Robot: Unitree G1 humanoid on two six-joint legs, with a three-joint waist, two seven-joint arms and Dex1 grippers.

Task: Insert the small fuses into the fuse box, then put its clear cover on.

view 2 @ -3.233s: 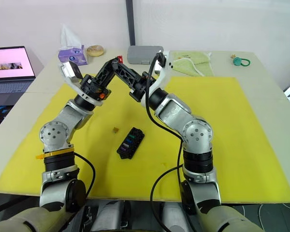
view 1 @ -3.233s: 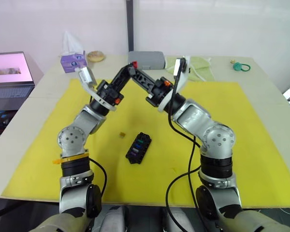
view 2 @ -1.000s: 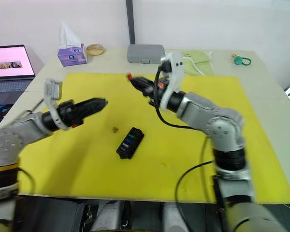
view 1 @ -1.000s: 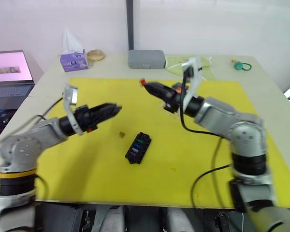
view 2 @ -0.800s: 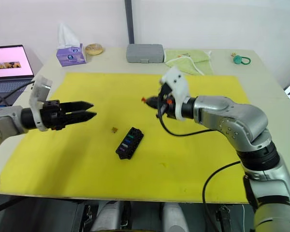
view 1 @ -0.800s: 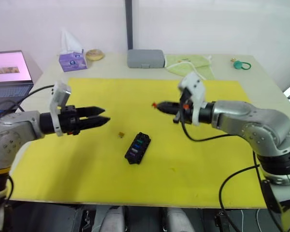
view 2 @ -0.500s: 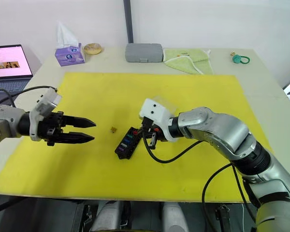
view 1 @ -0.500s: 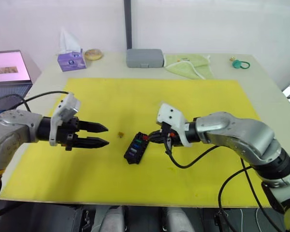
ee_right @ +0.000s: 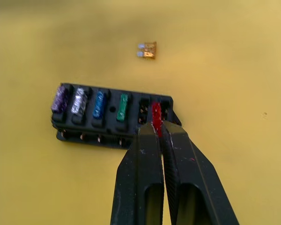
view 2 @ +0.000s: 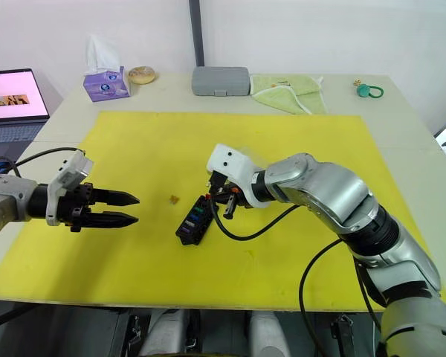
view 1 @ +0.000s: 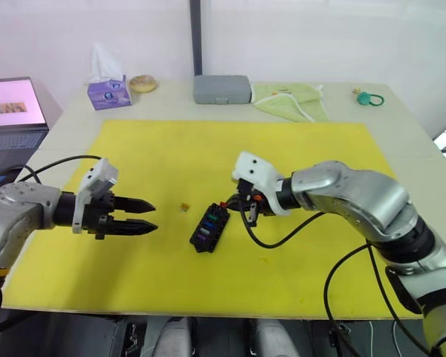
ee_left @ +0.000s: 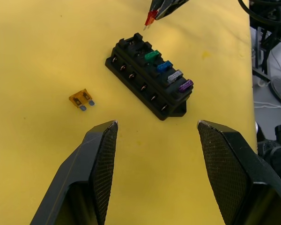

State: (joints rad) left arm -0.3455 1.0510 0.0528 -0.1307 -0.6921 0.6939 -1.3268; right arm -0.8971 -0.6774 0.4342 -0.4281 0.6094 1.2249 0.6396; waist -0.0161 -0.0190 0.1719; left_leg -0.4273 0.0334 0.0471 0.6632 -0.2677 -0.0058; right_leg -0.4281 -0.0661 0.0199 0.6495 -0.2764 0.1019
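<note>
The fuse box (ee_left: 150,79) lies on the yellow mat (view 1: 171,149) near its middle, with purple, grey, blue and green fuses seated in a row and two end slots unfilled. The right gripper (ee_right: 157,123) is pinched on a red fuse (ee_right: 156,114) held just over the box's end slot, while an orange fuse (ee_left: 81,99) lies loose on the mat just beside the box. The left gripper (ee_left: 154,136) hovers well off to the left with fingers spread wide, holding nothing.
</note>
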